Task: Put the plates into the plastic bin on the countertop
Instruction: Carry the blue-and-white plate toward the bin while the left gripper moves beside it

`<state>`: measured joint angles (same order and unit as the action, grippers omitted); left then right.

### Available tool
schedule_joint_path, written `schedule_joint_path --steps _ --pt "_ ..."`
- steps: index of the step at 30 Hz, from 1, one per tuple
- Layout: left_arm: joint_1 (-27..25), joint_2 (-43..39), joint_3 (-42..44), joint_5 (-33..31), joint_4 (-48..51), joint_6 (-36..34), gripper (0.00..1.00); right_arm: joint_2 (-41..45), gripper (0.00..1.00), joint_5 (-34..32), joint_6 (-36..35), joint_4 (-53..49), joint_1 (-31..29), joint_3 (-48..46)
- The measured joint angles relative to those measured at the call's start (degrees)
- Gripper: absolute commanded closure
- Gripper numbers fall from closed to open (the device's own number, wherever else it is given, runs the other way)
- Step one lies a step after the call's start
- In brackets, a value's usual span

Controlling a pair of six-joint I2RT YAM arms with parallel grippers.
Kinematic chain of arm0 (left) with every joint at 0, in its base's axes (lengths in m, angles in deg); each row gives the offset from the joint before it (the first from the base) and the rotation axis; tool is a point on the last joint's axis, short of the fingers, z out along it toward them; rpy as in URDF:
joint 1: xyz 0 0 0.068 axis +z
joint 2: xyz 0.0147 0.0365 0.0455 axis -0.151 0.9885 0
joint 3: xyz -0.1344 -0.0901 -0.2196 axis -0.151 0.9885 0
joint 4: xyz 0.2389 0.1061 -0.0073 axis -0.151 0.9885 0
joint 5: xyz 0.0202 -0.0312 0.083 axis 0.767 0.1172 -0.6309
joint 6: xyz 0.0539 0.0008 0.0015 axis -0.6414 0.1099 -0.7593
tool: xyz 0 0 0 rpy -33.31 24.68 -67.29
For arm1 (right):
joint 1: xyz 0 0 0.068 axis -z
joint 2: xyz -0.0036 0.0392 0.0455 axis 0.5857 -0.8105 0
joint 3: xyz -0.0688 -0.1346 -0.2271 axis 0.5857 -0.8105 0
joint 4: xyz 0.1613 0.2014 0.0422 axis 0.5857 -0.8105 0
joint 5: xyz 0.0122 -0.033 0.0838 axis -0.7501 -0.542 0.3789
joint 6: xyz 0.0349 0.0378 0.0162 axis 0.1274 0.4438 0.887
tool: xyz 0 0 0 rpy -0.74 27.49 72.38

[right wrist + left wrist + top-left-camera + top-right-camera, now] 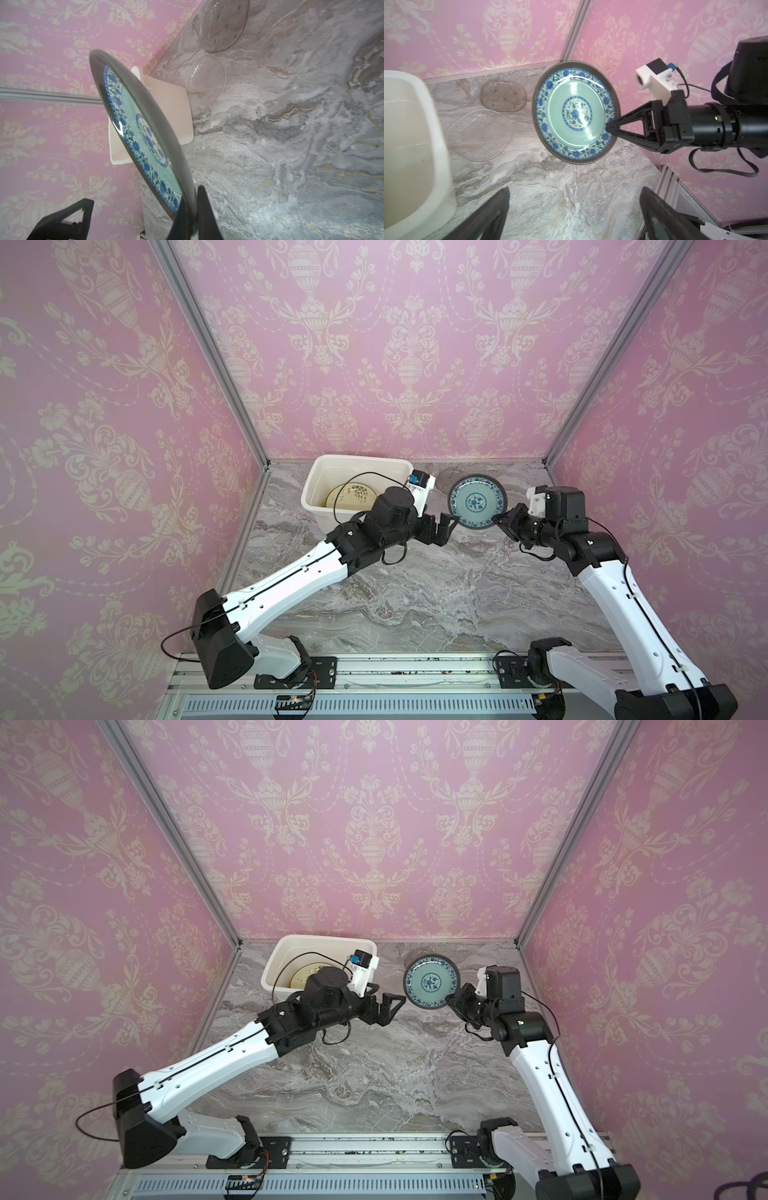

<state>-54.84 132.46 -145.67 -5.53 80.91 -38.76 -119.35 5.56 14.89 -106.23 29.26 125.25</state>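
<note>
My right gripper (496, 519) (192, 199) is shut on the rim of a blue-patterned plate (478, 501) (432, 981) (574, 112), held tilted almost on edge above the countertop (415, 585). My left gripper (449, 529) (575, 195) stands open and empty just left of that plate, a little apart from it. The plastic bin (316, 477) (415, 124) stands at the back left with a cream sprigged plate (353, 495) on pale yellow ones inside. A clear glass plate (481, 135) and a smoky glass plate (503, 96) lie flat just right of the bin.
Pink wallpapered walls close in the back and both sides, joined by aluminium posts (208, 352). An aluminium rail (374, 672) with both arm bases runs along the front edge. The left arm's wrist camera (422, 485) overhangs the bin's right end.
</note>
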Motion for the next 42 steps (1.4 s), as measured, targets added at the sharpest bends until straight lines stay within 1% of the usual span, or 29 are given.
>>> schedule_joint_path --steps 2,4,7,10,12,15,18,19,22,24,25,28,32,34,35,36,40,41,42 --pt "5.27 -3.26 -0.33 3.5 3.02 1.22 0.01 -0.61 1.0 2.45 -0.42 0.76 -1.18 1.11" --pt "10.99 -6.01 -0.81 8.39 5.35 2.84 0.01 -1.46 1.0 4.81 -0.5 1.4 -2.6 2.23" --pt "17.53 -7.54 -1.55 17.81 6.54 6.14 0.04 -3.76 1.0 7.15 -0.5 2.54 -5.84 4.66" --pt "20.98 -6.93 -1.57 25.97 6.47 8.68 0.07 -6.4 1.0 8.28 -0.52 3.41 -9.53 7.87" --pt "21.68 -5.79 -1.57 30.64 6.54 9.79 0.11 -8.15 1.0 8.74 -0.55 3.93 -12.02 10.1" --pt "21.7 -4.42 -1.57 34.88 7.43 10.19 0.15 -9.66 1.0 9.33 -0.5 4.72 -14.78 12.2" --pt "21.7 -3.96 -1.51 36.54 7.96 10.25 0.21 -10.71 1.0 9.9 -0.33 5.44 -16.31 13.42" --pt "21.7 -3.96 -1.49 36.83 7.93 10.23 0.25 -11.08 1.0 10.12 -0.33 5.55 -16.7 13.77" --pt "21.7 -4.2 -1.09 36.94 7.45 10.29 0.41 -12.0 1.0 10.54 -0.31 5.92 -17.68 14.56" --pt "21.7 -4.5 -0.42 36.87 7.15 10.86 0.5 -12.2 1.0 10.69 -0.15 6.36 -18.1 14.58" --pt "21.7 -4.61 -0.11 36.85 6.93 10.88 0.53 -12.2 1.0 10.69 -0.09 6.47 -18.21 14.58" --pt "21.7 -5.22 0.74 36.5 6.14 11.58 0.69 -12.2 1.0 10.71 0.66 7.56 -18.32 14.58" --pt "21.73 -6.49 1.84 34.93 5.33 12.37 0.85 -12.39 1.0 10.78 1.33 8.9 -18.32 14.58" --pt "21.99 -6.93 2.34 33.64 4.81 13.68 0.98 -12.59 0.99 10.99 0.9 9.68 -18.43 14.51" --pt "22.25 -6.97 2.43 32.0 4.55 14.32 1.0 -12.61 0.96 11.47 0.61 9.99 -18.8 14.36" --pt "22.73 -6.97 2.86 31.36 4.68 15.06 1.0 -12.68 0.91 11.13 0.37 10.51 -19.26 14.36" --pt "22.73 -7.37 4.11 30.82 3.61 17.05 1.0 -13.62 0.71 11.1 2.23 13.2 -19.26 14.25" --pt "22.73 -7.54 4.52 30.84 3.04 17.88 1.0 -13.86 0.62 11.1 2.67 14.32 -19.08 14.25" --pt "22.73 -7.87 4.98 30.84 2.45 19.15 1.0 -14.05 0.56 11.13 2.95 15.26 -19.04 14.25"
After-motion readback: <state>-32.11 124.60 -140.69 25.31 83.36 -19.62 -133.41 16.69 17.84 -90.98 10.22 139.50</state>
